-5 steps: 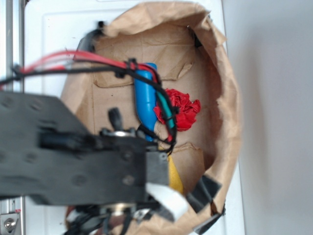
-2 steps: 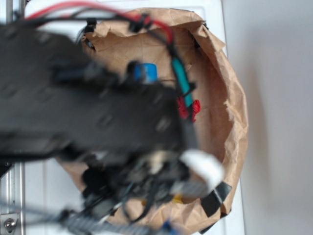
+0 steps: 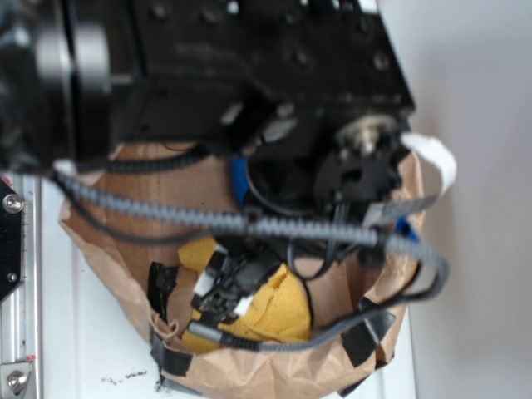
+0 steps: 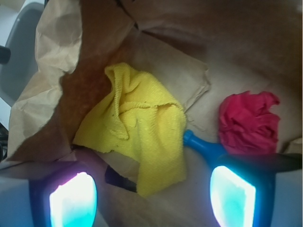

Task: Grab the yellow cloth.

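The fingers [image 4: 232, 196] stand spread wide above the yellow cloth [image 4: 137, 137], which lies rumpled inside the paper bag [image 4: 52, 52], gripping nothing, apparently lined up to descend.

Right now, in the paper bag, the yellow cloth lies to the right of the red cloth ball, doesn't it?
Not quite. In the wrist view the yellow cloth lies to the left of the red cloth ball, both inside the paper bag.
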`<state>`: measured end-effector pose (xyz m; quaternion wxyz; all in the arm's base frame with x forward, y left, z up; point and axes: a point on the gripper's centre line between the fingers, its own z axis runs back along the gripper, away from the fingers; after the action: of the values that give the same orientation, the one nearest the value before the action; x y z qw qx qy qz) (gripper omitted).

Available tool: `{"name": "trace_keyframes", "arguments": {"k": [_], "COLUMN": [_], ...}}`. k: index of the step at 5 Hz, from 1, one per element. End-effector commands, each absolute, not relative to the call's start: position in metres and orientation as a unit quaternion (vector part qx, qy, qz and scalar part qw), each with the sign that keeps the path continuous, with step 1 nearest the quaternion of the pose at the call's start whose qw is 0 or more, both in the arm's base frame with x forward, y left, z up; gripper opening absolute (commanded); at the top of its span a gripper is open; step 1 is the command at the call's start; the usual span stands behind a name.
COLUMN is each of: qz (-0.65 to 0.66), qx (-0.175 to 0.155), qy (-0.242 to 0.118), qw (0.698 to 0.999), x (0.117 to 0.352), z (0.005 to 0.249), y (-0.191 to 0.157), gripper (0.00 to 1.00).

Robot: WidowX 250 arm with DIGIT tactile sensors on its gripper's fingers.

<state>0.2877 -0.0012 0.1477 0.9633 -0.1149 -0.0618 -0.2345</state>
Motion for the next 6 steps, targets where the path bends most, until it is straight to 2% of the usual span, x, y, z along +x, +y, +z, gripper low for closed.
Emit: {"name": "trace_keyframes", "arguments": {"k": [1, 3, 4, 5, 6], "qz": [-0.273, -0.360, -0.380, -0.391, -0.382], "qx": [-0.025, -0.037, -0.062, -0.062, -0.051], "qy": [-0.073, -0.051, -0.042, -0.036, -0.037], "qw": [0.959, 0.931, 0.922, 0.918, 0.922], "x": [0.295, 0.280, 0.277, 0.269, 0.270], "z": [0.105, 0.081, 0.085, 0.086, 0.078], "y": [-0.025, -0.094, -0.110, -0.112, -0.111], "gripper": [1.00, 1.00, 1.00, 1.00, 0.00]}}
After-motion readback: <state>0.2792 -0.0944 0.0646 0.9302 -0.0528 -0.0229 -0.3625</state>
